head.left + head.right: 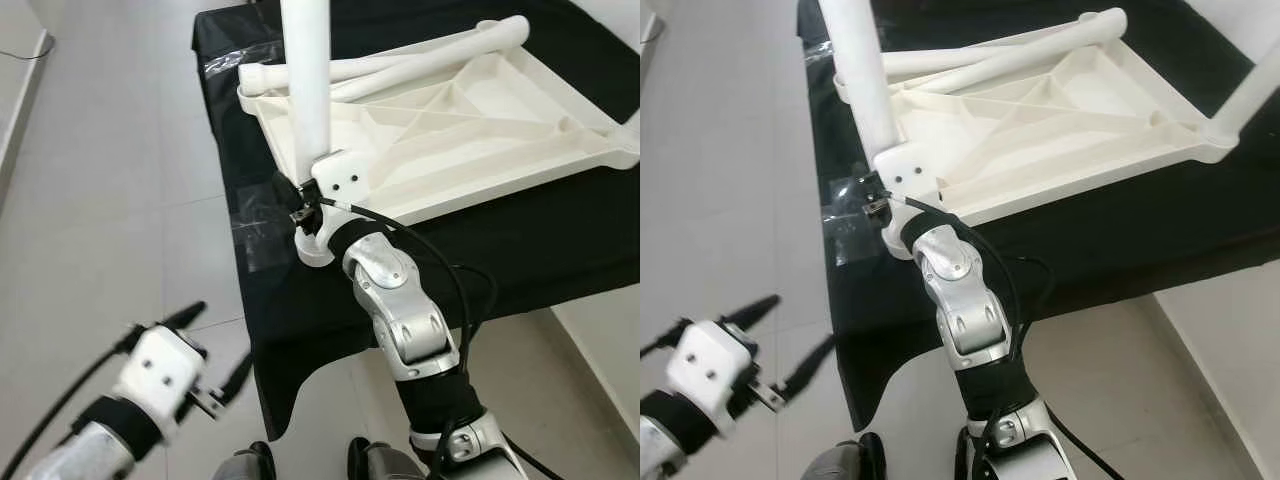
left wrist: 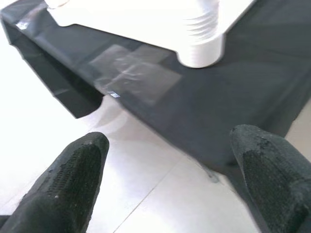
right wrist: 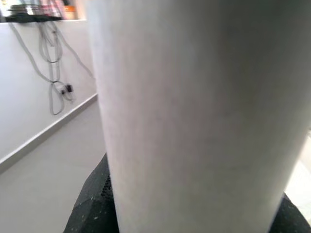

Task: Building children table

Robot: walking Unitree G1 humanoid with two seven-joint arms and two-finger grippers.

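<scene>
Lower left of the head views: left gripper (image 1: 205, 352), two long black fingers spread wide, holding nothing, hanging over the pale grey tiled floor (image 1: 100, 200) just off the near corner of the black cloth-covered table (image 1: 520, 250). Seen along that gripper's own camera: both textured black fingertips (image 2: 73, 179) well apart, pointed toward the cloth's draped edge, a shiny patch of clear tape (image 2: 133, 73) and a ribbed white threaded socket (image 2: 201, 41) at the tabletop's corner.

Centre of the frame: right gripper (image 1: 303, 205) at the table's near left edge, black fingers closed around the foot of an upright white plastic cylindrical table leg (image 1: 307, 75), which rises out through the top of the frame. Foot of the leg at the near corner of the tabletop; whether seated in the socket, cannot tell. From the right wrist camera: the white leg very close, black finger pads (image 3: 95, 204) pressed against either side of it.

Upper right: white plastic children's tabletop (image 1: 480, 140), lying upside down on the black cloth, ribbed underside facing up. Across its far edge, two more loose white legs (image 1: 420, 55) lying side by side. At the far right edge, another white leg (image 1: 1250, 95) standing up from the tabletop's corner.
</scene>
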